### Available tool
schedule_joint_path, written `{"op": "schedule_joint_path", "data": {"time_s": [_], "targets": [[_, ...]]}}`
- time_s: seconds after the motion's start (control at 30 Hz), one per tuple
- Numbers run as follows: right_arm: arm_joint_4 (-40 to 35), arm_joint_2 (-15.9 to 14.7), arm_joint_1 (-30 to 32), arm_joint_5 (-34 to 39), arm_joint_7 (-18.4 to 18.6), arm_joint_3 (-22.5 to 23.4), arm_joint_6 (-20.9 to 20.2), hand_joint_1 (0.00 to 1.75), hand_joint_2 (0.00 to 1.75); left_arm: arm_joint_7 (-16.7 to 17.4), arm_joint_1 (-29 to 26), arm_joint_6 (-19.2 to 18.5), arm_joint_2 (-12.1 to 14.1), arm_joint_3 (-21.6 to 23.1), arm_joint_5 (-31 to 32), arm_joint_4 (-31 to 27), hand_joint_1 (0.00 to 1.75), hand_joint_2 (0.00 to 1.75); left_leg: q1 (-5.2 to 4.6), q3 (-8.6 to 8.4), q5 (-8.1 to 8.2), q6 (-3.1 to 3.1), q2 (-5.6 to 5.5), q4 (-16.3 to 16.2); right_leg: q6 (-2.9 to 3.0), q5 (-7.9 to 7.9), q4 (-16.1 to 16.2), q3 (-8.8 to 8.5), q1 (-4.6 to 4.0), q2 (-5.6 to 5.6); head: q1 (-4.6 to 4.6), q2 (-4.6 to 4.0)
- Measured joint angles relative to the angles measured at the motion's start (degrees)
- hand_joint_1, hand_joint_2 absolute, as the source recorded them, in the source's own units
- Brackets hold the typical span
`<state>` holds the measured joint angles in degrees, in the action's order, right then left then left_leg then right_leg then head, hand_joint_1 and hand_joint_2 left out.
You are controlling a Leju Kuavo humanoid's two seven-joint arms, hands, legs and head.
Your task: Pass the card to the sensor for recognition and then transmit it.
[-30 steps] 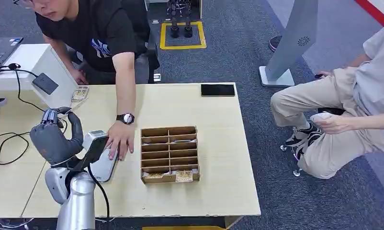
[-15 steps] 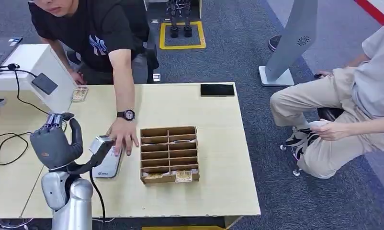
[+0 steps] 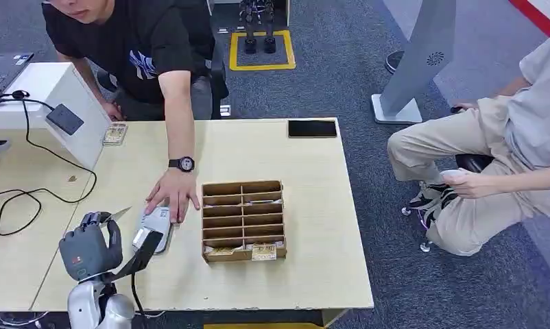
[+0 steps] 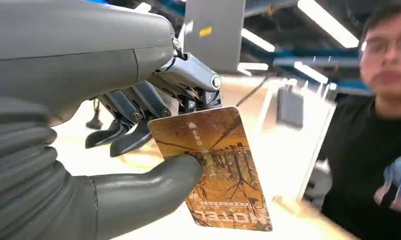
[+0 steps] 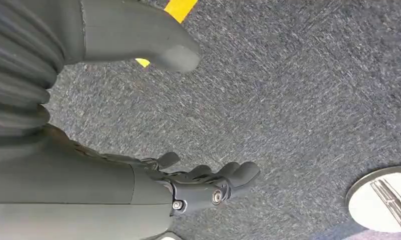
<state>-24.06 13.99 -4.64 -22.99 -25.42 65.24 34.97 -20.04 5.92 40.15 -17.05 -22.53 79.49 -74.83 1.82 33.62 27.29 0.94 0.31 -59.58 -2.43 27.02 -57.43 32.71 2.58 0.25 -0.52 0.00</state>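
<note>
1. At the lower left of the head view, your left hand (image 3: 88, 248) is pinching the card (image 3: 118, 214) above the table (image 3: 313, 205), and one pale corner of the card is poking up past the fingers.
2. In the left wrist view, the thumb (image 4: 153, 187) is pressing the card's printed face while darker fingers (image 4: 138, 107) are backing it from behind; that hand (image 4: 88, 125) is clamped on the card (image 4: 216, 170), with most of the card sticking out free.
3. The card is looking thin, stiff, light and glossy, so I'm judging it slippery: you'll want the pinch flat on both faces near one short end, leaving the free end to present.
4. Just right of your left hand in the head view, the sensor (image 3: 153, 228) is lying on the table, and the person's hand (image 3: 173, 193) is resting on its far end. The card is near it, not touching.
5. Further right, the cardboard divider tray (image 3: 243, 221) is sitting beside the sensor, with a few cards in its front slots.
6. Your right hand (image 5: 208, 185) is hanging over the carpet in its wrist view, fingers loosely curled but apart from the thumb, holding nothing.
</note>
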Motion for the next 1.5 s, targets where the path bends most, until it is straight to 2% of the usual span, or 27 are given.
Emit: {"op": "schedule_joint_path", "data": {"time_s": [0.07, 0.3, 0.5, 0.9, 1.27, 1.5], "targets": [[-0.1, 0.0, 0.0, 0.0, 0.0, 0.0, 0.0, 0.00, 1.75, 1.3, -0.8, 0.0, 0.2, 0.4, -0.2, 1.9, 1.75, 1.75, 0.00, -0.02, 0.00, 0.00, 0.00, 0.0, 0.00, 0.00, 0.0, 0.00, 0.00, 0.01, -0.02, 0.00], [-0.5, 0.0, 0.2, -1.0, 0.6, 0.0, -0.3, 0.00, 1.75, 2.8, -2.2, 0.1, 0.8, 3.2, 0.9, 7.7, 1.75, 1.75, -0.01, -0.01, 0.01, 0.00, -0.01, 0.0, 0.00, 0.00, 0.0, -0.02, 0.01, -0.04, 0.00, 0.00], [-0.5, 0.0, 0.3, -1.5, 0.5, 0.0, -0.2, 0.00, 1.75, 2.5, -2.4, 0.1, 1.4, 5.7, -0.3, 10.6, 1.75, 1.75, -0.01, -0.04, -0.01, -0.02, -0.02, 0.0, -0.01, 0.00, 0.0, -0.07, 0.01, -0.08, 0.00, 0.00], [0.0, -0.7, 0.0, -1.7, -1.1, 0.0, -0.4, 0.00, 1.75, 1.4, -2.3, 0.2, 1.9, 7.7, -0.8, 13.0, 1.75, 1.75, -0.01, -0.12, -0.03, -0.03, -0.02, 0.0, 0.00, -0.01, 0.0, -0.15, 0.01, -0.07, 0.00, 0.00], [0.4, -1.0, 0.0, -1.8, -1.2, 0.0, -0.4, 0.00, 1.75, 3.8, -2.2, 0.2, 2.7, 10.3, -1.7, 15.7, 1.75, 1.75, -0.01, -0.14, -0.02, -0.03, -0.03, 0.0, 0.00, -0.01, 0.0, -0.19, 0.01, -0.07, 0.00, 0.00], [0.5, -1.1, 0.0, -1.8, -1.2, 0.0, -0.5, 0.00, 1.75, 3.9, -2.0, 0.2, 3.1, 10.9, -2.1, 16.3, 1.75, 1.75, -0.01, -0.16, -0.03, -0.03, -0.03, 0.0, 0.00, -0.01, 0.0, -0.24, 0.01, -0.08, 0.00, 0.00]]}}
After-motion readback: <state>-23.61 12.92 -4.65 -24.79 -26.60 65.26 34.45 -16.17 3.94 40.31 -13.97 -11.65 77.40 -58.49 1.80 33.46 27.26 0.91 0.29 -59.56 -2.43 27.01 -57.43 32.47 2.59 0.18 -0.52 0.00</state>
